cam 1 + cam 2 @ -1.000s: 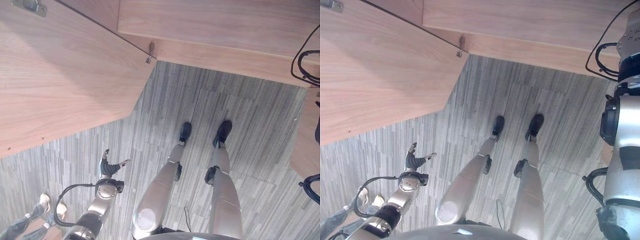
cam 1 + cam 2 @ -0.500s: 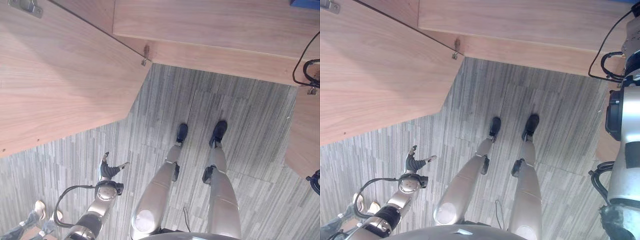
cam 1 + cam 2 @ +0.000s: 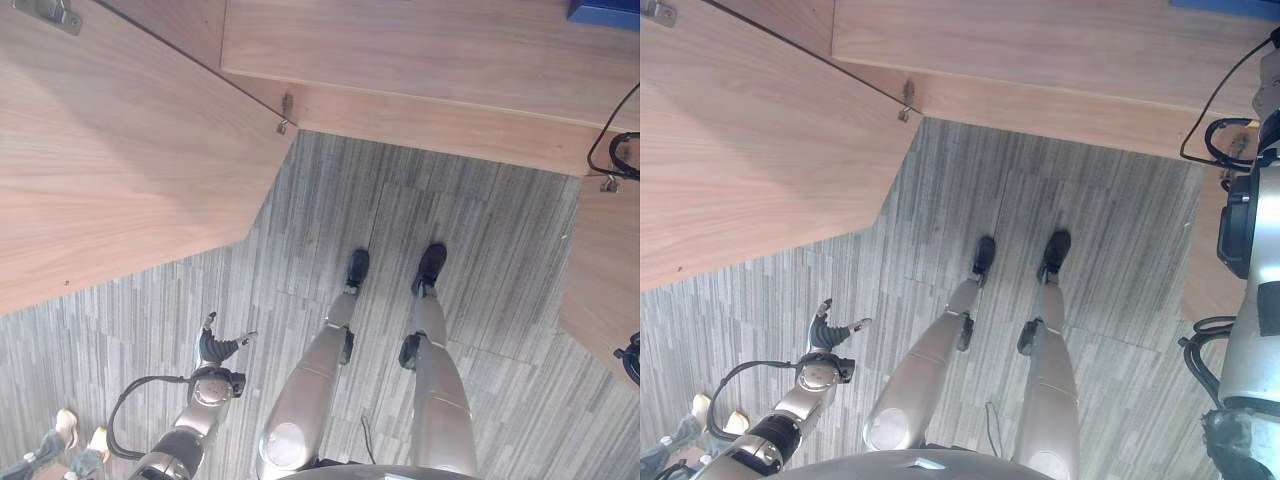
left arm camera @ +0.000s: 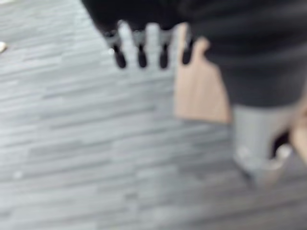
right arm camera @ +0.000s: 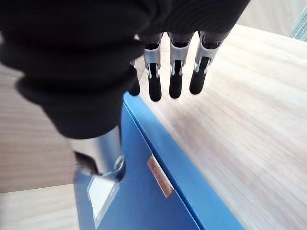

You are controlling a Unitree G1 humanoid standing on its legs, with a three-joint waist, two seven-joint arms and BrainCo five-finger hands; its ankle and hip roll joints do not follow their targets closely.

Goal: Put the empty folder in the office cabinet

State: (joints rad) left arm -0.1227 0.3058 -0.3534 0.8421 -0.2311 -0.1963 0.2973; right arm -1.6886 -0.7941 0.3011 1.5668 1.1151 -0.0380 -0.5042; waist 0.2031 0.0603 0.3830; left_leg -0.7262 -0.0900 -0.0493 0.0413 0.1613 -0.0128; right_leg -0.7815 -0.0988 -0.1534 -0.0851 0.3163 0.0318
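Since the earlier frame the view drifted, bringing more of the blue folder (image 3: pixel 606 11) into the upper corner on the cabinet's wooden shelf (image 3: pixel 420 50). It stood upright there under the right hand (image 5: pixel 158 52); fingers (image 5: pixel 175 81) hung straight beside it, thumb on its face, presumably steadying it. Grip unclear. Left hand (image 3: pixel 214 346) hung idle, relaxed, over the carpet (image 3: pixel 330 200). Open cabinet door (image 3: pixel 120 160) alongside.

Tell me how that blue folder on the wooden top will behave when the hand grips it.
The blue folder looks boxy with straight edges, so probably stiff. It stands upright on the wooden top, so a sideways nudge might tip it. Its face looks smooth, so the right hand, fingers straight above it, may slip.
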